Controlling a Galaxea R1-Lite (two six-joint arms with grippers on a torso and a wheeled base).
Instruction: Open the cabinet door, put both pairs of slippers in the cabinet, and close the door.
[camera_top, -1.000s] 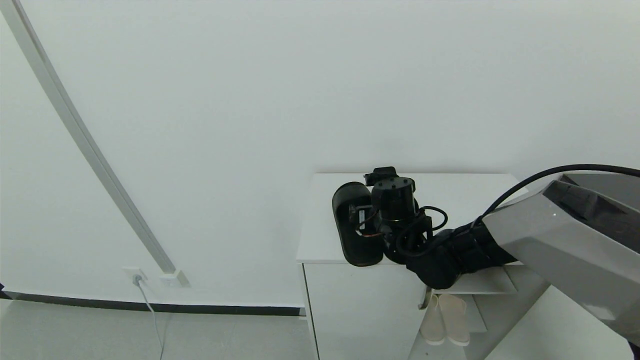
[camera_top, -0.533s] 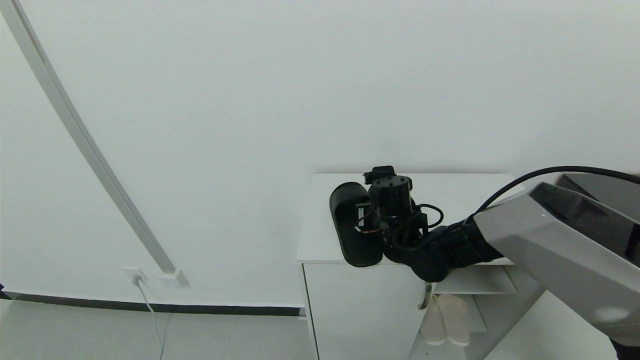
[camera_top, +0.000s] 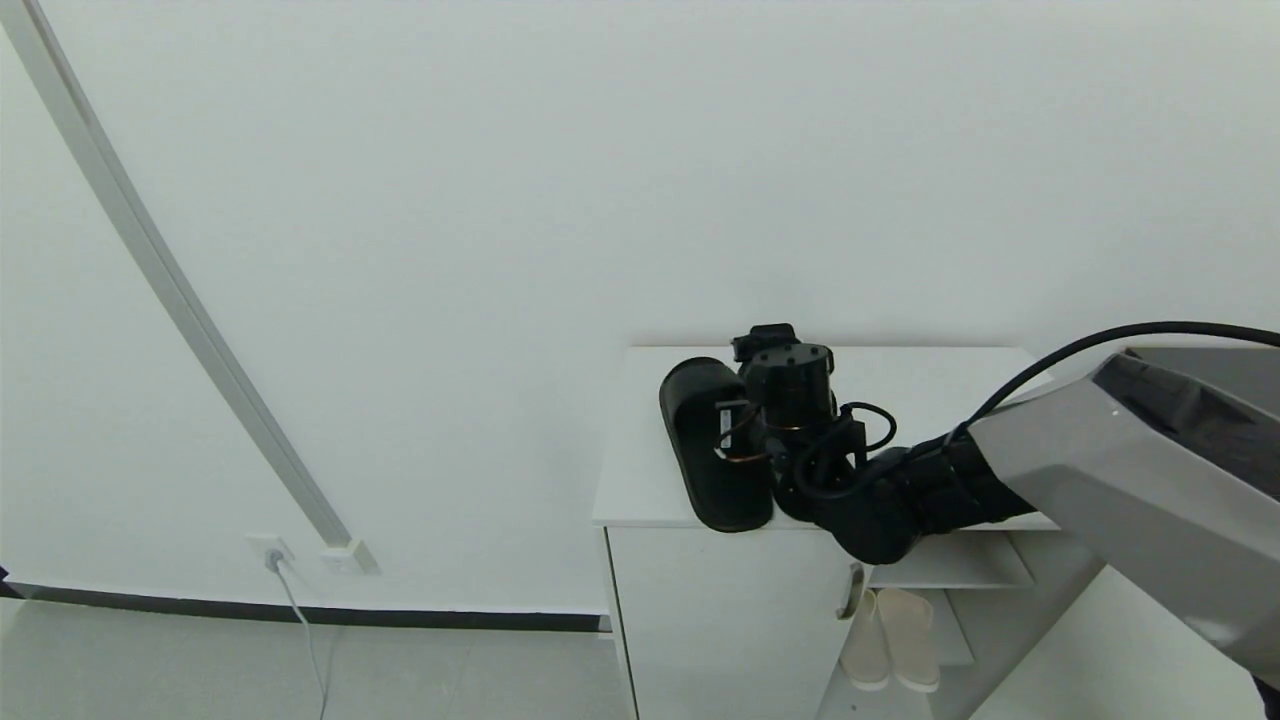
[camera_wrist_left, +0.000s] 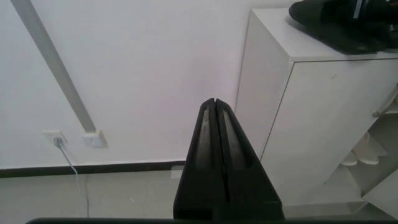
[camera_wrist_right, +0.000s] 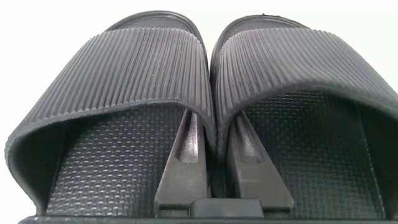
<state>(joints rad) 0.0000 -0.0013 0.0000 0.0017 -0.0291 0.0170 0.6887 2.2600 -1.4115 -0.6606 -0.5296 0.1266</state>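
Observation:
A pair of black slippers (camera_top: 712, 445) lies on the front left of the white cabinet's top (camera_top: 930, 390). My right gripper (camera_wrist_right: 214, 118) is shut on the black slippers (camera_wrist_right: 124, 81), one finger inside each slipper, pinching the two inner walls together. A beige pair of slippers (camera_top: 890, 640) stands on a low shelf inside the cabinet, where the right door (camera_top: 1100, 660) is swung open. My left gripper (camera_wrist_left: 215, 102) hangs shut and holds nothing, left of the cabinet's side (camera_wrist_left: 261, 112) and above the floor. The black slippers (camera_wrist_left: 339, 25) show above it.
The cabinet's left door (camera_top: 720, 620) is closed, with a handle (camera_top: 853, 590) at its right edge. A shelf (camera_top: 950, 570) sits above the beige pair. A wall socket (camera_top: 268, 550) with a cable and a slanted conduit (camera_top: 170, 280) are on the wall to the left.
My right wrist has shifted a little and turned, so the black slippers now lie slightly more tilted on the cabinet top. The beige pair has not moved.

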